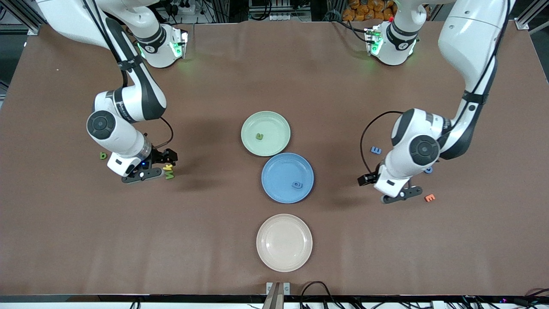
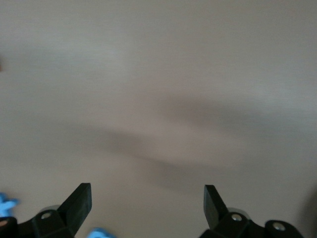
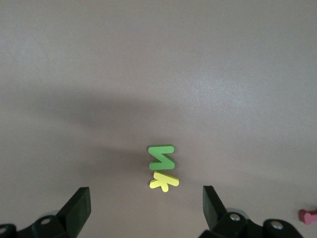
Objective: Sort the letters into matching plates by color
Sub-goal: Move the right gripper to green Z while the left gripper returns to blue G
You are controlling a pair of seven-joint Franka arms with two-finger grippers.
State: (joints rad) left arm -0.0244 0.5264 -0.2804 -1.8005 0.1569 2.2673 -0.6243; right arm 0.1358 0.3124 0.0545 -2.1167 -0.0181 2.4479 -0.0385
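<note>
**Both pincers spread wide, ready for the next letters**

Right gripper (image 1: 165,168) hangs low over the table (image 1: 274,77) at the right arm's end, fingers spread, pinching nothing. Left gripper (image 1: 401,194) hangs low at the left arm's end, spread and empty too.

You look to be in the picking step. One letter already lies in each matching plate, so the job seems only just begun.

Count from big to small. You have three plates in a row: the mint green plate (image 1: 251,141), the blue plate (image 1: 274,189) nearer the front camera, and the cream plate (image 1: 284,243) nearest of all.

I can count three green letters: one (image 1: 259,136) in the mint plate, a zigzag green letter (image 3: 161,156) touching a yellow letter (image 3: 164,181) under the right gripper, and one (image 1: 103,156) by that arm.

Three blue letters show: one (image 1: 297,185) in the blue plate, one (image 1: 375,150) and another (image 1: 428,170) by the left arm. One orange letter (image 1: 429,198) lies there too.

Next, you need to drop onto the green one and miss the yellow one.
</note>
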